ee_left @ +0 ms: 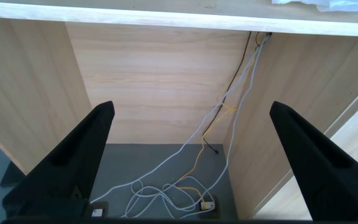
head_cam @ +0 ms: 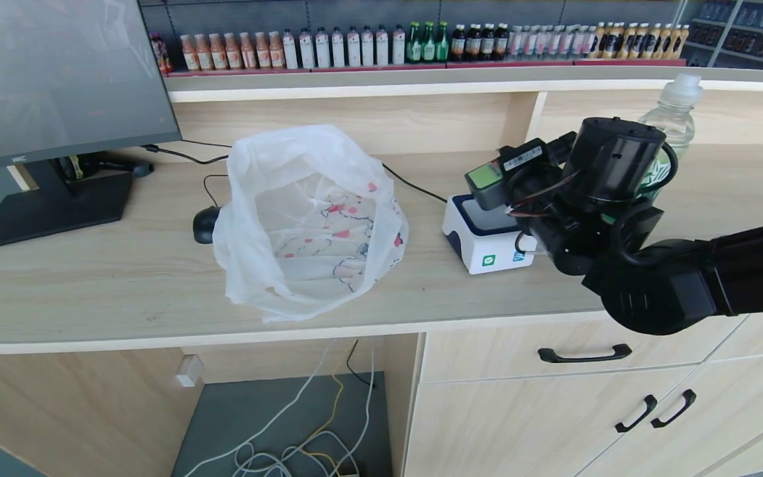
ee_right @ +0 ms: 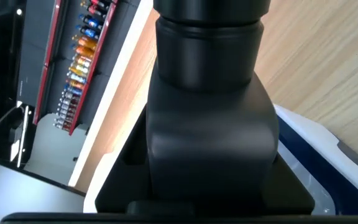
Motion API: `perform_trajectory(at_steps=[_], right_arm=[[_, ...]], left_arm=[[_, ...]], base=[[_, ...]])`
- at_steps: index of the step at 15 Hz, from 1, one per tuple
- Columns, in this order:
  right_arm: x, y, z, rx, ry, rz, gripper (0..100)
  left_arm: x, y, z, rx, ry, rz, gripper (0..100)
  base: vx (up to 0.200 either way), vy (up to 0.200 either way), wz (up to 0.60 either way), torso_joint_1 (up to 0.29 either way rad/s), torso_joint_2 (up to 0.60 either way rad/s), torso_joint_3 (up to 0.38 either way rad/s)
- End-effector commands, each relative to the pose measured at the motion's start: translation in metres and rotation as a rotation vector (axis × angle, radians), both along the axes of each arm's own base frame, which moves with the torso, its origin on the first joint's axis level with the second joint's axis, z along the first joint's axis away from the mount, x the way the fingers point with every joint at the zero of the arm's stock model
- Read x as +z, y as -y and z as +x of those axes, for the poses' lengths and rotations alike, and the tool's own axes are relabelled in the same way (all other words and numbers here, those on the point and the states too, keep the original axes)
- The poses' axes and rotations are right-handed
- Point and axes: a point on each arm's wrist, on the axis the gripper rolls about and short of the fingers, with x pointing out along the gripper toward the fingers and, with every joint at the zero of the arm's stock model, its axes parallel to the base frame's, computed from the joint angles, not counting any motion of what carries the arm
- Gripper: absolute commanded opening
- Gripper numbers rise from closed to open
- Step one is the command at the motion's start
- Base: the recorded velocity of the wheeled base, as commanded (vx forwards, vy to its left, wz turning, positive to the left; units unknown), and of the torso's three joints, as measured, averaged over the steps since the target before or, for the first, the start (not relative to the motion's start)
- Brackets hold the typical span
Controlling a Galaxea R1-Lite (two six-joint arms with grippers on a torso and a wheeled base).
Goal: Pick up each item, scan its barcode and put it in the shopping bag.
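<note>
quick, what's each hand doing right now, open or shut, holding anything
left hand: open, holding nothing.
right hand: closed, holding a dark item, above the scanner.

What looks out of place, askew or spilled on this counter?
Nothing is spilled or damaged. The bag is slumped and lopsided, with its open mouth tilted, and it sits close to the front edge of the counter. Below the counter, loose cables lie tangled on the floor.

Black right arm (head_cam: pixel 686 285), cylindrical wrist (head_cam: pixel 613 159), looped cables (head_cam: pixel 617 232), wedge-fingered left claw (ee_left: pixel 191 107)
</note>
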Motion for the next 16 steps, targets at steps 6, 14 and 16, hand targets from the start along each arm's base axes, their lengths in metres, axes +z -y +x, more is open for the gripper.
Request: perform_trajectory(at_steps=[6,14,16], right_arm=[[-0.003,-0.005,0.01,-0.002,0.004,0.003,0],[-0.018,-0.004,0.014,-0.01,-0.034,-0.019,0],[-0.017,-0.004,0.013,-0.011,-0.033,-0.02,0]], left_arm=[[0.0,0.0,0.0,0.0,0.001,0.0,100],[0.0,0.0,0.0,0.0,0.001,0.0,100],[0.0,0.0,0.0,0.0,0.001,0.0,100]], base=[[0.0,0.0,0.0,0.0,0.0,0.0],[0.0,0.0,0.0,0.0,0.0,0.0],[0.0,0.0,0.0,0.0,0.0,0.0]])
